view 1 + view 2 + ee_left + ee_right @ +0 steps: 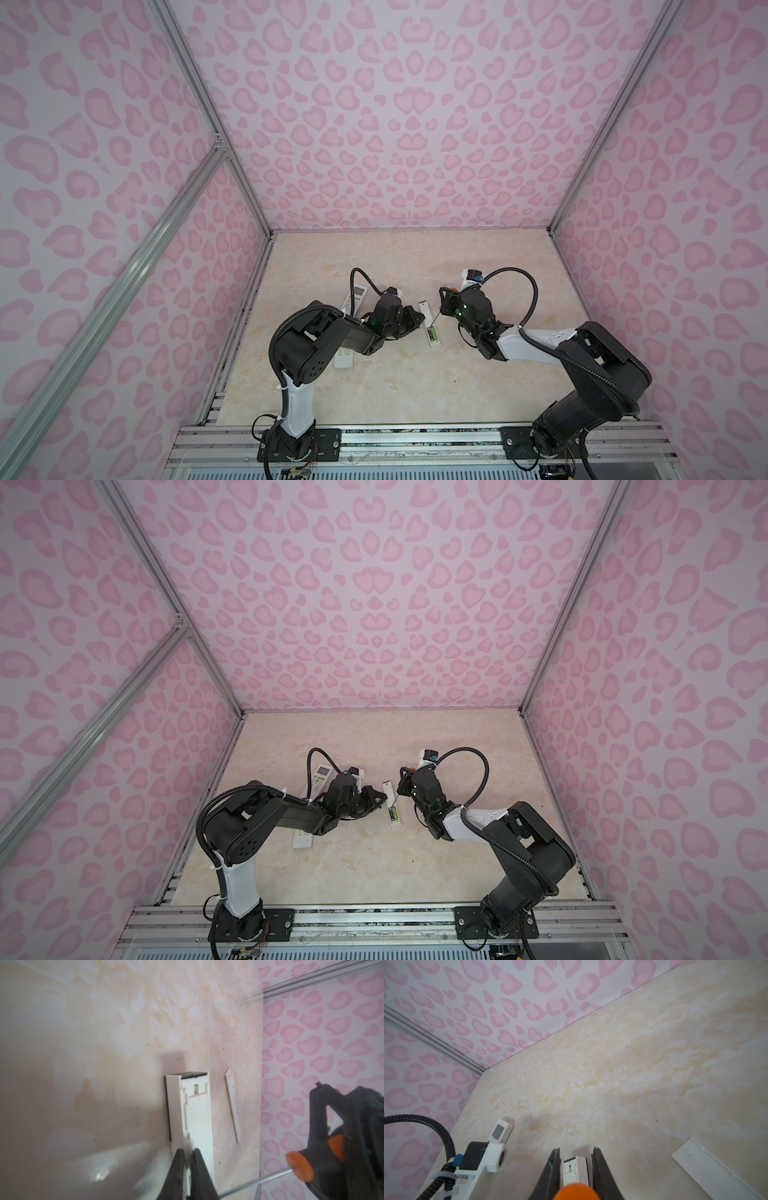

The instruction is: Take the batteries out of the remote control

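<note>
Inside the pink heart-print walls (374, 124), on the marbled surface (633, 1064), your left tool (188, 1153) is pinched together on a side wall of the slim white remote (199, 1118). Your right tool (576, 1150) is clamped on the screwdriver (299, 1164), its shaft slanting to the open bay where a lime green battery (432, 333) sits. I judge that thin pinch the weak spot: lever hard and the remote may twist free, or the tip may skid and flick the cell away. The loose cover (233, 1103) lies just beside the remote, and two larger remotes (352, 296) (343, 360) under your left arm crowd any retreat.
</note>
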{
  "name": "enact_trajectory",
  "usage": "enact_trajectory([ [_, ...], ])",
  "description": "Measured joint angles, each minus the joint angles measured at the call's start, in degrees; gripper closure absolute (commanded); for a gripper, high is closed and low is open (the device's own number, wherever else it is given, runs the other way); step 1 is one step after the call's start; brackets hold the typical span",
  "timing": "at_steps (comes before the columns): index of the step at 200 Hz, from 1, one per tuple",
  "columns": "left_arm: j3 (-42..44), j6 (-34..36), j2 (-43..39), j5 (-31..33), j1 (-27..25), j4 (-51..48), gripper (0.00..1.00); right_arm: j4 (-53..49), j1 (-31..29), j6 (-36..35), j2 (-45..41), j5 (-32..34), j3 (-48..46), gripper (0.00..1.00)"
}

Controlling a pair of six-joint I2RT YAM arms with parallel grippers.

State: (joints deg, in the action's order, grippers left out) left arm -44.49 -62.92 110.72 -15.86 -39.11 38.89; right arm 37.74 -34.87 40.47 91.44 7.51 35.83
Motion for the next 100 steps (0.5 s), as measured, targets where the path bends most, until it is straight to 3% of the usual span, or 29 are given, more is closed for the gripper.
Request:
enact_trajectory([
  [100,-0.6,0.2,-0.2,0.6,-0.3,-1.1,0.87,-1.8,-0.2,0.2,2.5,-1.3,1.4,1.00],
])
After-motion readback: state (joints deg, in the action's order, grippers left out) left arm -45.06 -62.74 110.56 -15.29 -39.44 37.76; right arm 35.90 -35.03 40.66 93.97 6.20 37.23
